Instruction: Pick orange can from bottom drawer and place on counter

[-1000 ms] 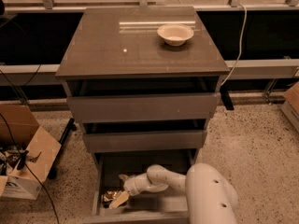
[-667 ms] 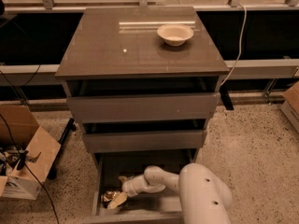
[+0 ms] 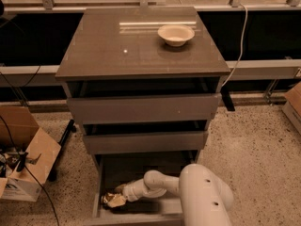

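Camera view shows a cardboard box (image 3: 33,154) on the floor at far left. The orange can (image 3: 111,200) lies in the front left of the open bottom drawer (image 3: 141,169). The gripper (image 3: 121,195) is against its right side; whether it grips cannot be told. Farther right, a cream bowl (image 3: 176,34) sits on the counter (image 3: 117,55).

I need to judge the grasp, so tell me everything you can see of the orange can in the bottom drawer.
The orange can is small, shiny and golden-orange, with a crumpled, dented metal skin. It sits on the grey floor of the open bottom drawer, near the front left corner. Whether it is upright cannot be told. The gripper, reaching in from the right on the white arm, is right against the can's upper right side.
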